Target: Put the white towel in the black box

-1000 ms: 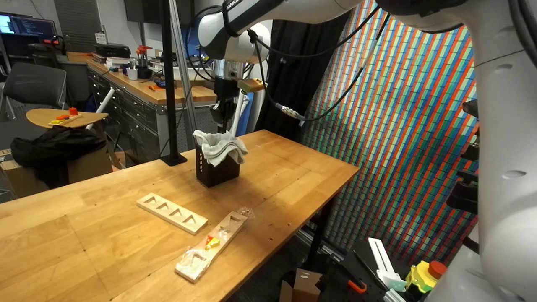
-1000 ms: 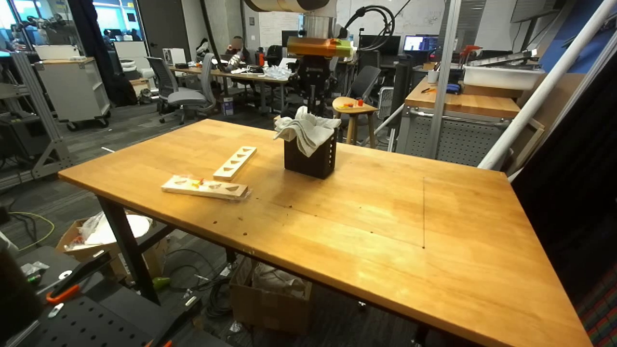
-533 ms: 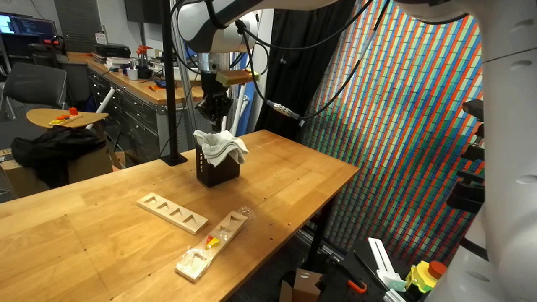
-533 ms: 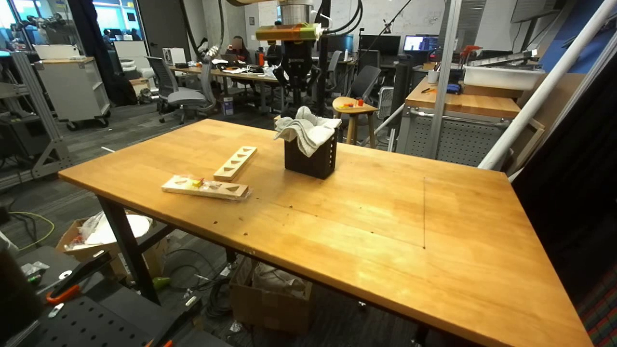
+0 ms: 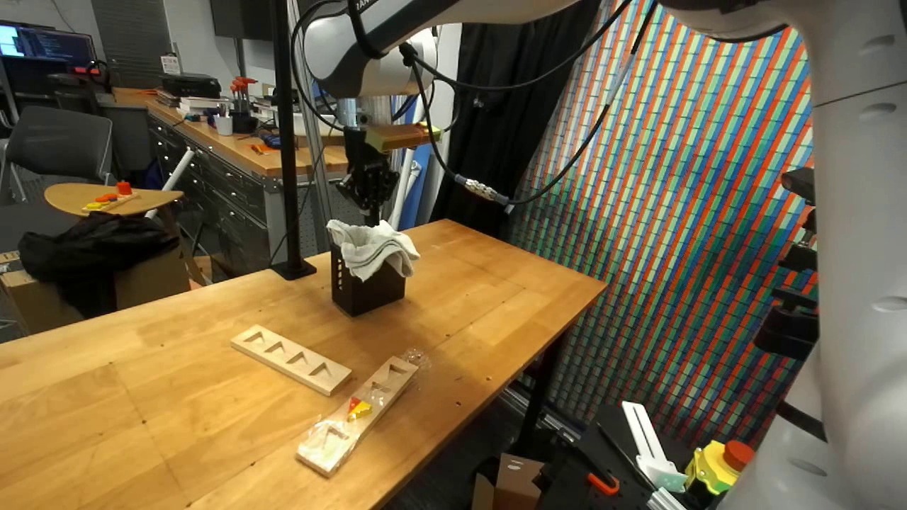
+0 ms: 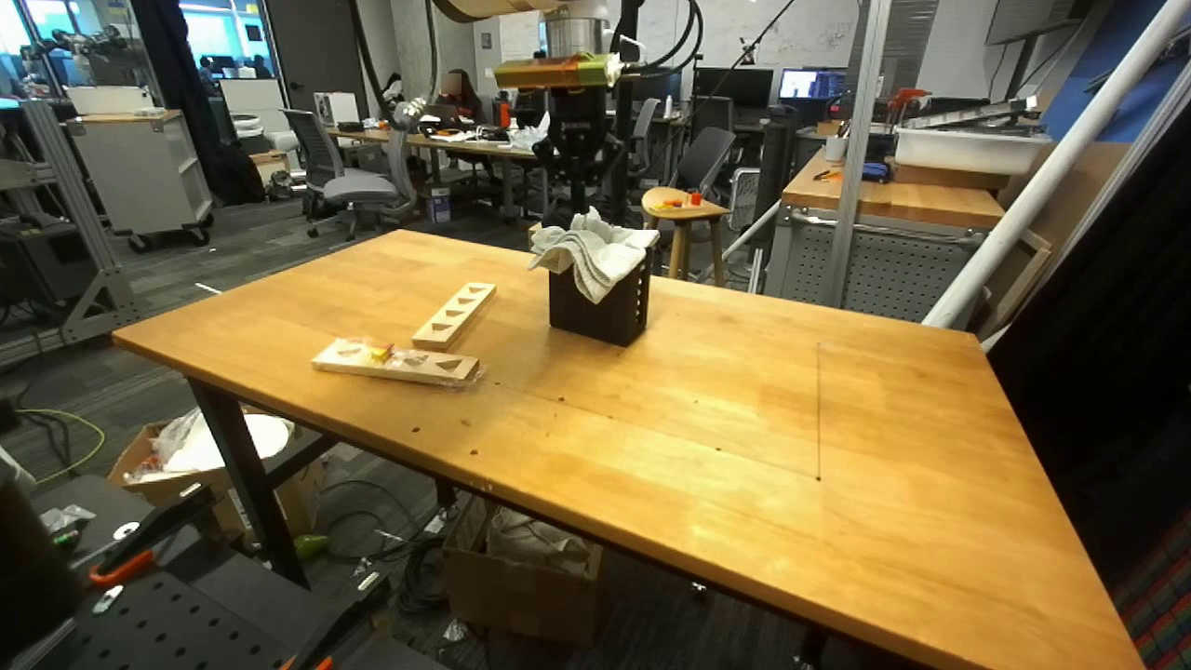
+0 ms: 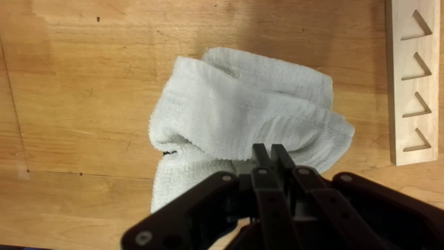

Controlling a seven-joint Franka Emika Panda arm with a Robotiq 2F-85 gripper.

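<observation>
White towel (image 7: 236,107), end effector (image 7: 268,149) lower than just before

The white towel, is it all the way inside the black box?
No, in an exterior view part of the white towel hangs down outside the black box.

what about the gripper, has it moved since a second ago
Yes: in an exterior view, the gripper shifted toward the picture's left and slightly up, judged against the black box, which stayed put.

White towel (image 5: 375,249), black box (image 5: 375,292), multicoloured striped panel (image 5: 666,234)
</observation>
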